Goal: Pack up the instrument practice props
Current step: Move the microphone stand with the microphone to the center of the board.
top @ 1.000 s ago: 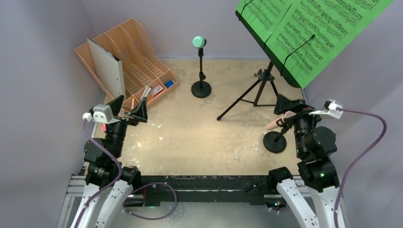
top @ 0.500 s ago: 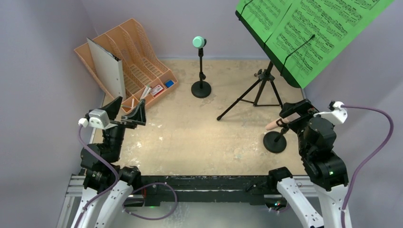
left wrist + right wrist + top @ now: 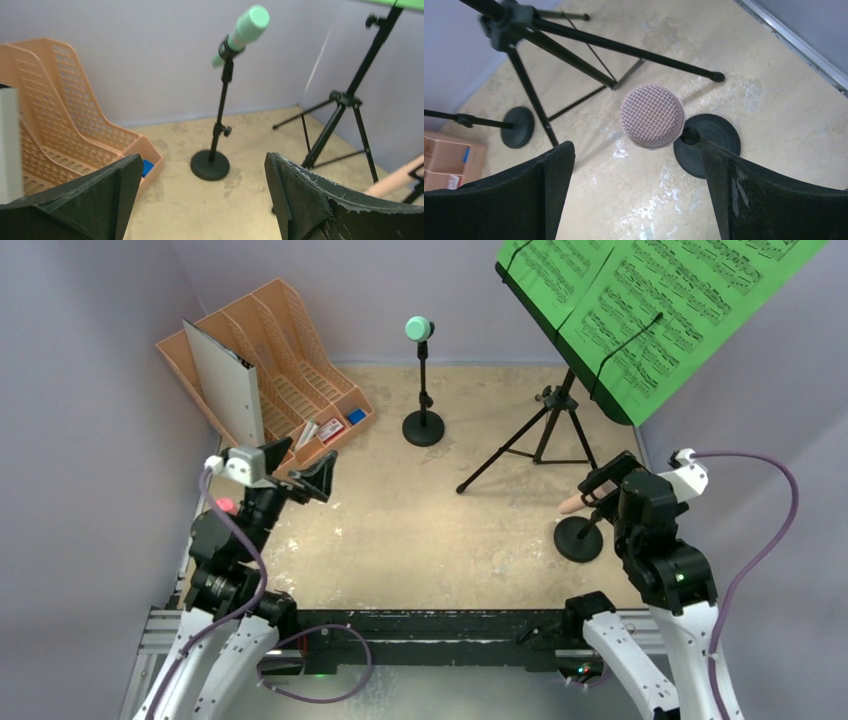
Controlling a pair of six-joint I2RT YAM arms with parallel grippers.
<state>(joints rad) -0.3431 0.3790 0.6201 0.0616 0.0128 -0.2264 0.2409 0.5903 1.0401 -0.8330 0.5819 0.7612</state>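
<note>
Pink toy microphone [image 3: 652, 116] sits in the near clip pole [image 3: 579, 538] at 4 o'clock on the desk [image 3: 420, 530]. Its mesh head tilts up toward the right tool [image 3: 636, 147]. We find that tool spread wide and empty, its fingers either side of the head and clear of it. We judge this an approach to pull the microphone from its clip.

The teal microphone [image 3: 419, 329] is clipped atop the far clip pole [image 3: 423, 427] at 12 o'clock. The left tool [image 3: 202, 157] also gapes wide and holds nothing, and it faces that pole from 8 o'clock.

The tripod [image 3: 545, 430] bearing the green pages [image 3: 640, 300] stands at 2 o'clock, and the orange file rack [image 3: 290, 370] at 10 o'clock. We judge nothing packed yet.
</note>
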